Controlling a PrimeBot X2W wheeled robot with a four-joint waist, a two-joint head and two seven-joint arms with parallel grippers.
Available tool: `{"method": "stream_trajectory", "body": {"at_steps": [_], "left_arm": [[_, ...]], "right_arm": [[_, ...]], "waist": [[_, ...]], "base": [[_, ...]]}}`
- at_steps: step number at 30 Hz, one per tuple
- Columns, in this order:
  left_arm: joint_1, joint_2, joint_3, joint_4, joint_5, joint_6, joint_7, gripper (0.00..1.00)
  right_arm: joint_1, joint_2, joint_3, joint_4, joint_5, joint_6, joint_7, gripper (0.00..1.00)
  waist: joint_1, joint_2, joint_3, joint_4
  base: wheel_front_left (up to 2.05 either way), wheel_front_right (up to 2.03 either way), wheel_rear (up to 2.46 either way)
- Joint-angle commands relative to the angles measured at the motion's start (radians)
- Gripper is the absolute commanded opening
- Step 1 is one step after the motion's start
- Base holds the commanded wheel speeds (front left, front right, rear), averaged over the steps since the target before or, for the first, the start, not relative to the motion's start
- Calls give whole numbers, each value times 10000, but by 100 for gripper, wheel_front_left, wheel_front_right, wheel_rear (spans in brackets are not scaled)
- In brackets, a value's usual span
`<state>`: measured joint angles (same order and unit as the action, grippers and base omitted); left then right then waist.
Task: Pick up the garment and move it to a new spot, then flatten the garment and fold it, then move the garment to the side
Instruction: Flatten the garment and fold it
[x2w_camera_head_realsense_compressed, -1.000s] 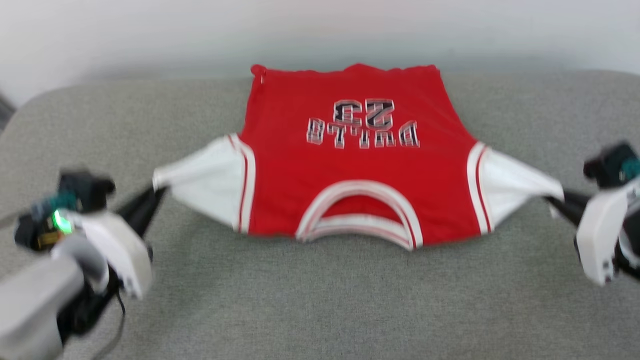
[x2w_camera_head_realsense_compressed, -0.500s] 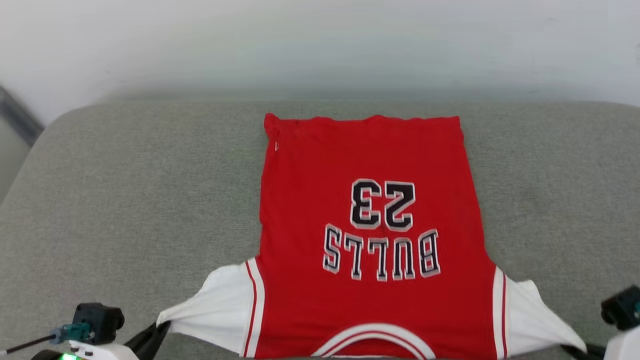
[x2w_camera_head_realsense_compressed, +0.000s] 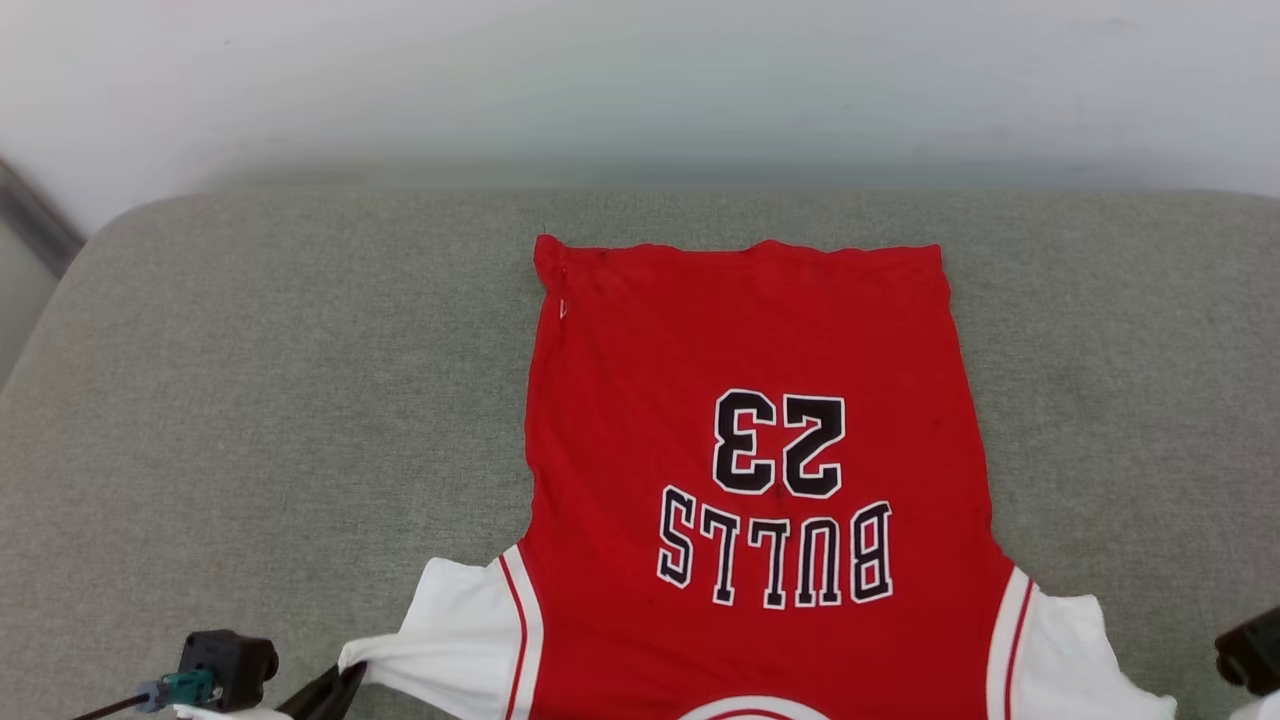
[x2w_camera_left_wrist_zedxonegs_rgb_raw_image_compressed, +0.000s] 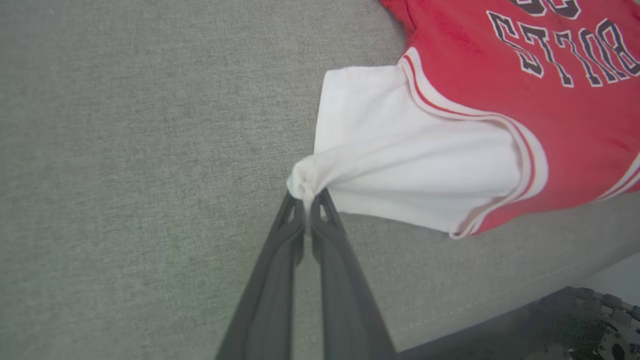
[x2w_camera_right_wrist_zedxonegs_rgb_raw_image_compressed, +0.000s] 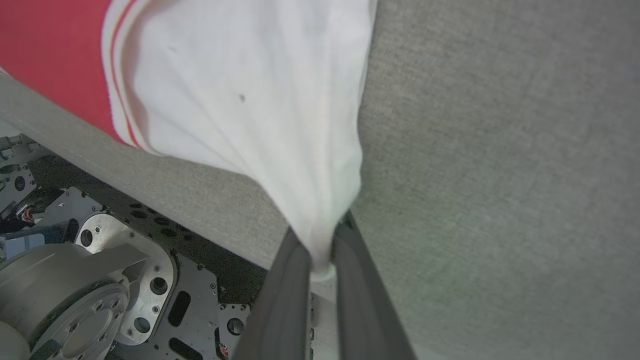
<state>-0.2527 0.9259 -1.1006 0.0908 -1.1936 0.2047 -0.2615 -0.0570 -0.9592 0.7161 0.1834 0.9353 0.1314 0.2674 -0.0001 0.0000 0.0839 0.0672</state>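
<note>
Grey fabric cushion (x2w_camera_head_realsense_compressed: 250, 400) — rounded corners, plain white wall (x2w_camera_head_realsense_compressed: 640, 80) behind

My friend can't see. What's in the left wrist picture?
The left hand is shut on the tip of a shirt's white sleeve, bunching it to a point. The red shirt, with upside-down lettering, lies on a grey cushion.

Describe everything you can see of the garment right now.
The garment is a red jersey T-shirt with white sleeves and red-white striped trim. It lies spread flat, lettering up, on the grey cushion, hem far, collar toward the robot; BULLS and 23 read upside down. The left claw is shut on the left sleeve tip, the right claw on the right one, both sleeves pulled taut.
</note>
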Motion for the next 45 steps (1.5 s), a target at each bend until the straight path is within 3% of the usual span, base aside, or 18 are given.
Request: {"method": "stream_trajectory", "body": {"at_steps": [1, 11, 17, 22, 23, 24, 31, 37, 45], "left_arm": [[-129, -113, 185, 25, 201, 29, -50, 0], [-493, -788, 1348, -493, 1009, 32, -51, 0], [-695, -889, 2001, -1033, 1697, 231, -49, 0], [-902, -1113, 2279, -1415, 2319, 255, -48, 0], [-1005, -1226, 2401, -1528, 2538, 259, -48, 0], [-1005, -1226, 2401, -1528, 2538, 259, -48, 0], [-1322, -1700, 2681, -1747, 3189, 100, -40, 0], [-1525, -2138, 2887, -1760, 3629, -24, -40, 0], [-1766, -2607, 3134, -1657, 4077, -230, -39, 0]], "right_arm": [[122, 94, -443, -167, -193, -13, 210, 100], [-1107, 66, -4008, -2065, -960, -11, 1336, 100], [-3302, 600, -5374, -2630, -1557, -11, 2654, 100], [-5882, 1111, -5265, -2192, -2023, -10, 4259, 100], [-7039, 1256, -4938, -1839, -2242, -11, 5124, 100], [-7039, 1256, -4938, -1839, -2242, -11, 5124, 100], [-10257, 2000, -3759, 85, -2897, -11, 8695, 100], [-11581, 2967, -3963, 1608, -3710, -10, 10595, 100], [-11524, 3967, -5140, 2717, -4916, -10, 11481, 100]], "waist": [[1, 0, 105, -7], [1, 0, 873, 190], [1, 0, 1802, 518], [1, 0, 2763, 968], [1, 0, 3145, 1144], [1, 0, 3145, 1144], [1, 0, 4242, 1732], [1, 0, 4944, 2071], [1, 0, 5650, 2451]], "base": [[0, 0, 0], [0, 0, 0], [0, 0, 0], [0, 0, 0], [0, 0, 0], [0, 0, 0], [0, 0, 0], [0, 0, 0], [0, 0, 0]]}}
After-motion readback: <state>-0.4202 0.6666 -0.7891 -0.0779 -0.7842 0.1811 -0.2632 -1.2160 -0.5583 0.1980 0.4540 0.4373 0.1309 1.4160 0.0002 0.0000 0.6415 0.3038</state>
